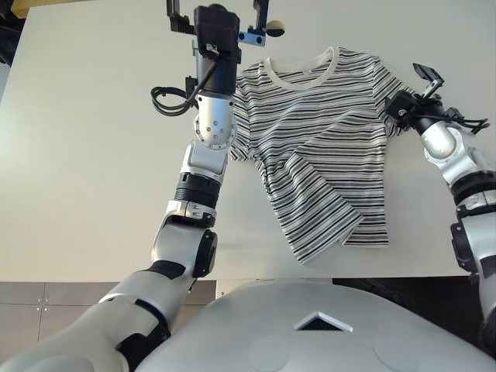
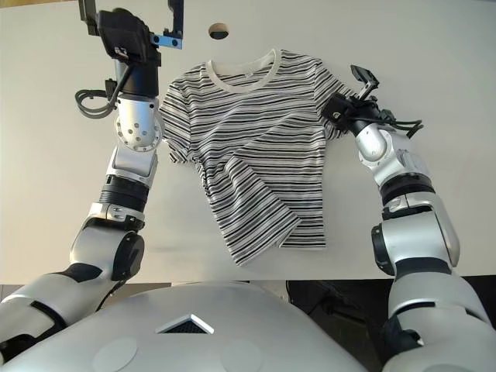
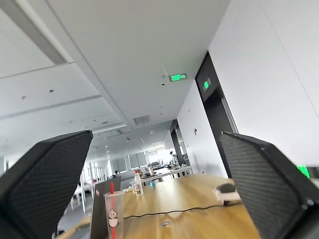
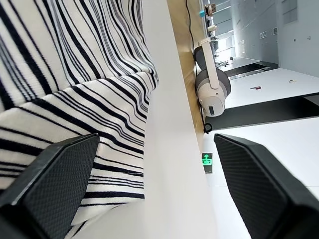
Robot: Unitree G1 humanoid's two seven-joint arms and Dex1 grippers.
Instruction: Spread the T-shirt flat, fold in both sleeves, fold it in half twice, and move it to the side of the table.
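Black padded fingers (image 4: 47, 189) of the right gripper (image 4: 154, 191) stand spread at the right sleeve (image 1: 387, 87) of the striped T-shirt (image 1: 318, 147), perhaps brushing the cloth, though I can't see any hold. The left gripper (image 1: 217, 14), also spread and empty, is held high past the left sleeve. The shirt lies on the white table (image 1: 93, 194), collar away from the robot, hem rumpled diagonally, so the right arm is nearer.
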